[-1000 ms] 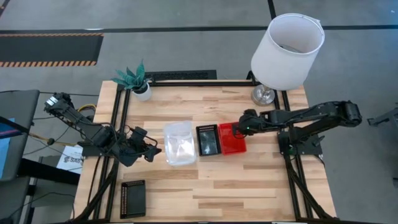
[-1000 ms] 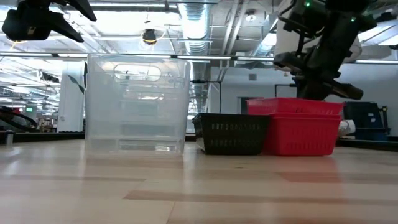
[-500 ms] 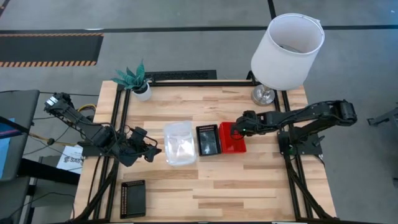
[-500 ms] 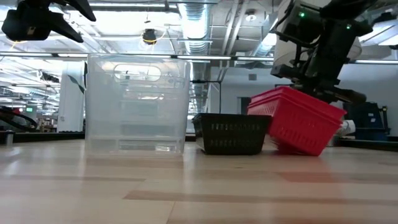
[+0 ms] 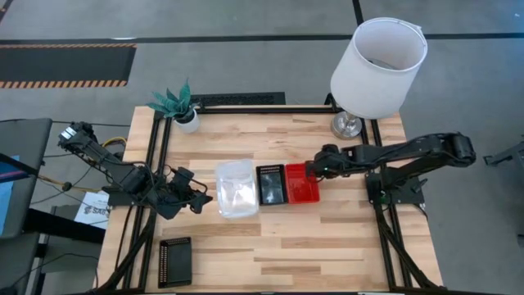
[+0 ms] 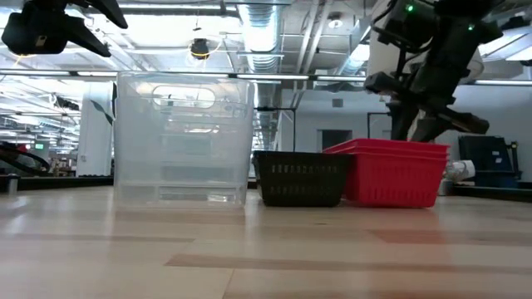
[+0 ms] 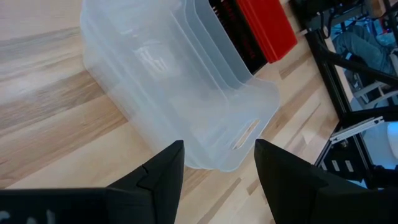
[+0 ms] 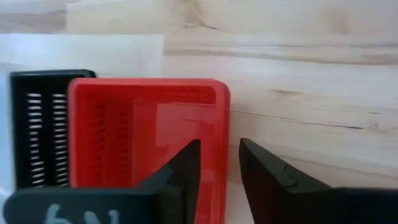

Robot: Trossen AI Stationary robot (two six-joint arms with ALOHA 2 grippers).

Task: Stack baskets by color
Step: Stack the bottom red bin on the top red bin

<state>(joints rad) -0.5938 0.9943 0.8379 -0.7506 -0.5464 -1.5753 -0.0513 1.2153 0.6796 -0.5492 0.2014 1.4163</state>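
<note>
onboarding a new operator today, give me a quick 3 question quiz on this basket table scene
1. True or false: the red baskets sit flat on the table, right beside the black basket in the middle row.
2. Which thing stands at the table's far left corner in the high view? A) white lampshade B) potted plant C) clear basket stack
3. Fill in: a lone black basket lies near the table's front ____ corner, on the left arm's side.

Key:
1. True. In the low view the red baskets rest level next to the black one, with the right gripper above their rim.
2. B, the potted plant.
3. left
</note>
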